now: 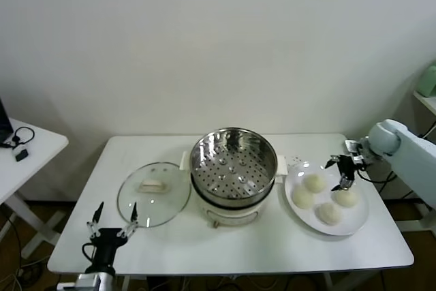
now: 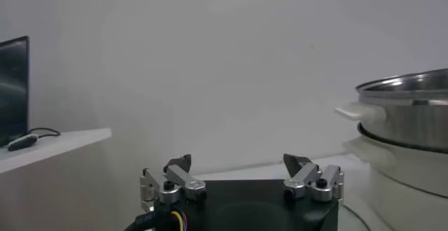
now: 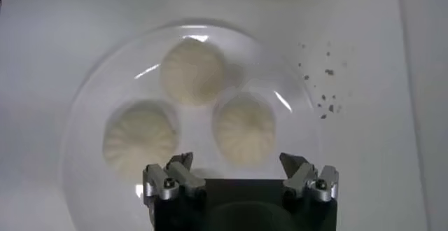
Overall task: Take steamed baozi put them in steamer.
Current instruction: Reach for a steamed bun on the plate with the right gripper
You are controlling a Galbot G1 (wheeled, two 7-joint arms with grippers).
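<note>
Steamer [image 1: 234, 161] stands mid-table, well apart from the right gripper [image 1: 340, 173], basket showing no buns. Plate [image 1: 354, 221] lies beneath that gripper, carrying four steamed baozi [image 1: 314, 182]; the wrist view cuts one off. Fingers released, above the buns. Left gripper [image 1: 112, 226] idles, spread, at the table's near edge.

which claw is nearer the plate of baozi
Right. The right claw hangs open just above the white plate, over its far edge by the baozi. The left claw sits open at the table's near left, past the glass lid and steamer.
</note>
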